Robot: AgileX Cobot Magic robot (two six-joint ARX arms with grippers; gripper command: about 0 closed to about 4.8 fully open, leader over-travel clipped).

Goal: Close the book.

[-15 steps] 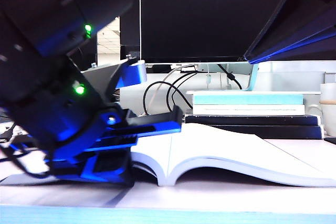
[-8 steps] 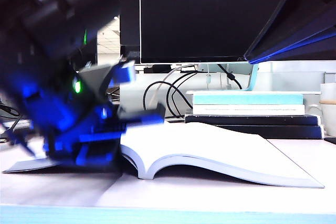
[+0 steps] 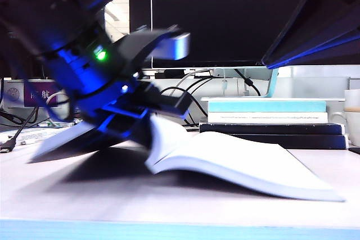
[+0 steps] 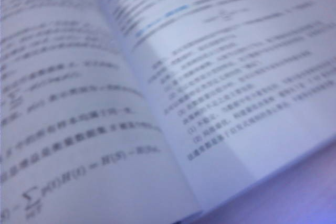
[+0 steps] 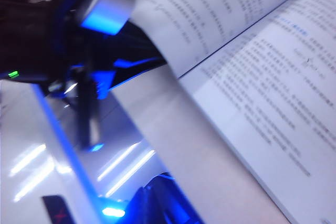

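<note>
Book (image 3: pixel 225 158) lies open on worktop (image 3: pixel 169 206), left half tilted up. Left end effector (image 3: pixel 147 117) sits at that raised half, apparently clamping pages; motion blur. Right end effector (image 5: pixel 157 203) near book edge; opening indeterminable.

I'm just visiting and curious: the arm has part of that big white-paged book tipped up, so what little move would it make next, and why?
Probably the left gripper should keep swinging the raised left half of the thick white-paged book up and over to the right. That half is tilted off the table while the right pages lie flat, so the book is not closed. The right gripper shows only as a dark edge.
</note>
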